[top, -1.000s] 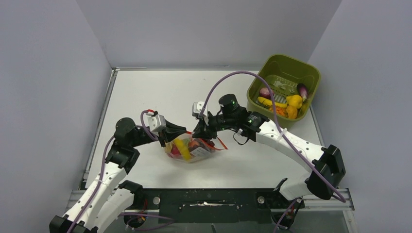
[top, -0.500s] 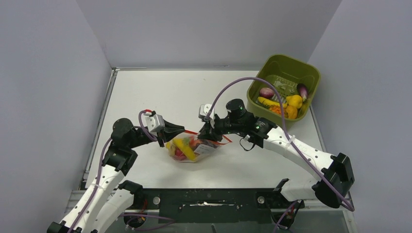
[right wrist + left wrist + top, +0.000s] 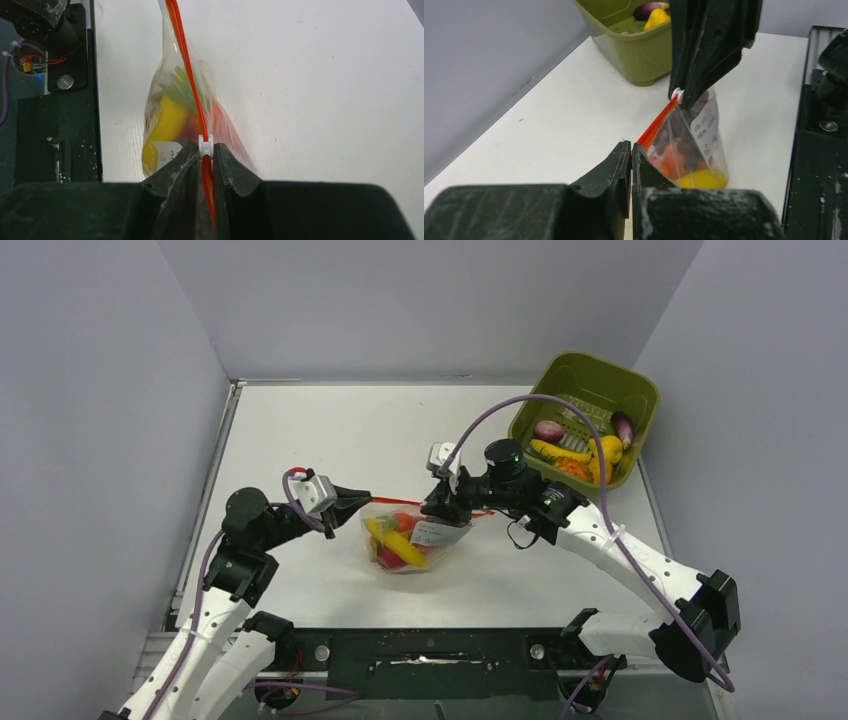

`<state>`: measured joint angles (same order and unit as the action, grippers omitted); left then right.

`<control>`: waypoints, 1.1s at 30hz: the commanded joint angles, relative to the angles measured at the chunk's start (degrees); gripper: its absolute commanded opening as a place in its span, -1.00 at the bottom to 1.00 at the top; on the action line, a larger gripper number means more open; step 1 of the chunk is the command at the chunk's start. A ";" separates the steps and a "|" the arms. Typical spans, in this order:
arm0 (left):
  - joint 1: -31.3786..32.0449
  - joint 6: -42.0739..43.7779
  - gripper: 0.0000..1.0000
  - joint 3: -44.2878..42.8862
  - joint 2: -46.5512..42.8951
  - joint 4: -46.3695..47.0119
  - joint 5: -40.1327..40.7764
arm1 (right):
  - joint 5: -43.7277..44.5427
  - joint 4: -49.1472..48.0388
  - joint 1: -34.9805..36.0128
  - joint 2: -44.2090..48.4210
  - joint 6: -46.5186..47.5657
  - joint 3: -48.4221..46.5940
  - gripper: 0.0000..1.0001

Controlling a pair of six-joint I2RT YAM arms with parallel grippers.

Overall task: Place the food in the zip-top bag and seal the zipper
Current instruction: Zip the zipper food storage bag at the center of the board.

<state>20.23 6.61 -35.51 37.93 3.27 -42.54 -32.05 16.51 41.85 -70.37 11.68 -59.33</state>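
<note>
Two grippers hold one zipper (image 3: 400,504) between them, and it runs taut across the middle of the top view. The left gripper (image 3: 362,496) is clamped on the strip's left end; its wrist camera shows the jaws pressed together with the orange-red strip leaving their tips (image 3: 630,145). The right gripper (image 3: 440,508) is closed on the strip farther right. In its own view the jaws pinch the zipper's small white slider (image 3: 205,146).

A second ago the two grippers sat almost tip to tip at frame centre. They now stand clearly apart, the left drawn back toward the left and the right carried toward the right. The visible length of strip between them has grown.

The zip-top bag (image 3: 415,540) hangs below the zipper with its base on the white table (image 3: 300,430), in the lower middle of the frame. It has shifted right with the right gripper. The food (image 3: 398,545) inside it, a yellow banana among red and orange pieces, bunches at the bottom, and a white label faces the camera.

In the upper right corner the olive-green bin (image 3: 600,375) stays where it was. It holds more toys (image 3: 572,452), yellow, orange and purple.
</note>
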 commanded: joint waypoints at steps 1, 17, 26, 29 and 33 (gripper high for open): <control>-0.63 3.54 -1.00 -1.49 -0.93 1.98 11.92 | 4.86 1.41 -2.81 1.66 -1.02 -1.61 -1.00; -0.55 7.12 -0.66 -1.68 0.11 -1.90 0.91 | 0.37 2.98 -4.23 1.65 -0.46 -3.97 -1.00; 0.14 7.40 0.21 -1.93 5.28 1.98 -8.77 | -5.07 4.10 -3.64 -0.25 0.66 -7.81 -1.00; 0.33 7.89 0.22 -1.95 6.48 5.68 -6.53 | -5.67 4.16 -3.30 -0.75 0.79 -8.03 -1.00; 0.43 10.02 0.21 -3.99 9.29 6.25 -7.05 | -6.03 4.76 -2.59 -1.53 1.31 -8.72 -1.00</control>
<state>20.32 13.50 -35.48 45.34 5.02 -47.13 -35.20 24.34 38.30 -71.81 11.97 -63.99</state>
